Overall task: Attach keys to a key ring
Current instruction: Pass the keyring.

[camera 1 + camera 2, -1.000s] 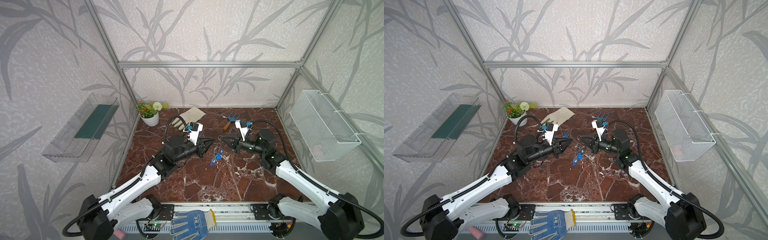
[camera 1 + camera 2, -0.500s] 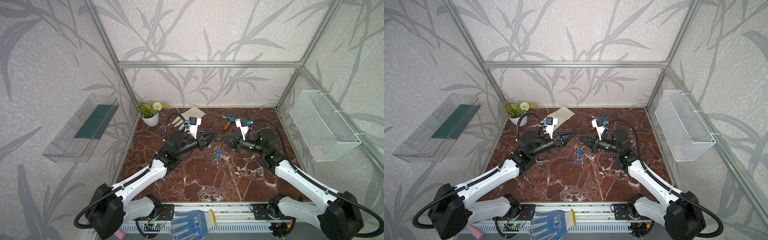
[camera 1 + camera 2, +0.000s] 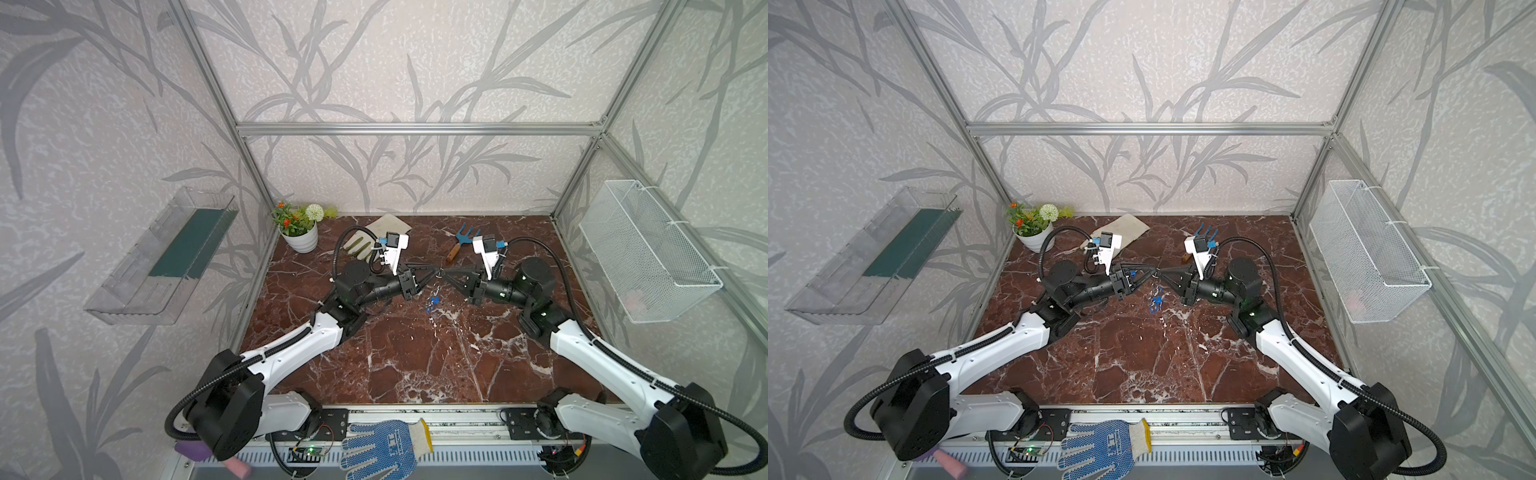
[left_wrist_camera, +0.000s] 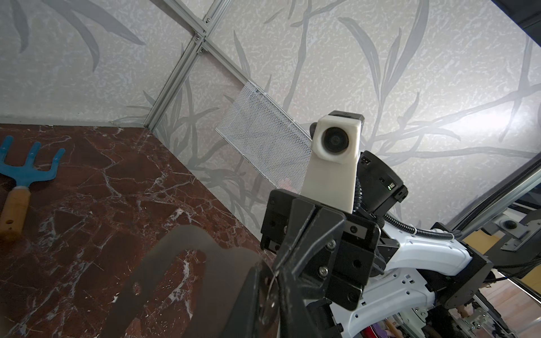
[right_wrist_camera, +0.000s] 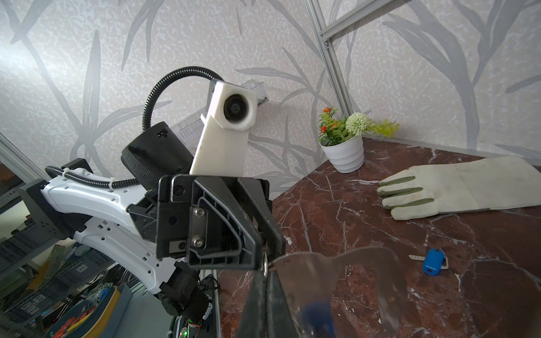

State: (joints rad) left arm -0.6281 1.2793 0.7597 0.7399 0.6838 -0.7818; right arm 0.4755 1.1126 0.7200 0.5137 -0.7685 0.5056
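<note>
Both arms are raised over the dark red marble tabletop (image 3: 415,353), with the tools meeting tip to tip above its middle.

Entry, right gripper (image 3: 449,275): the jaws are fully closed, clamped on one edge of the plain silver wire key ring. The ring is held clear of the marble and stands out from these fingertips toward the opposite tool. It shows in the left wrist view (image 4: 228,260).

Entry, left gripper (image 3: 433,273): the jaws are drawn almost together on the same silver wire ring (image 4: 270,292). The ring sits between this tool's two fingers (image 4: 251,301), just in front of the right gripper's tips. I cannot tell whether the ring carries a tag.

Keys: a cluster of small bright-blue plastic key tags (image 3: 434,300) (image 3: 1156,301) sits directly beneath the meeting fingertips in both top views. I cannot tell whether it hangs from the ring or lies on the marble.

One loose bright-blue key tag (image 5: 433,262), with a silver blade and its own ring, lies flat on the tabletop. It is beyond the ring, between the tools and a white work glove with green fingertips (image 5: 468,187), and apart from both grippers.
</note>
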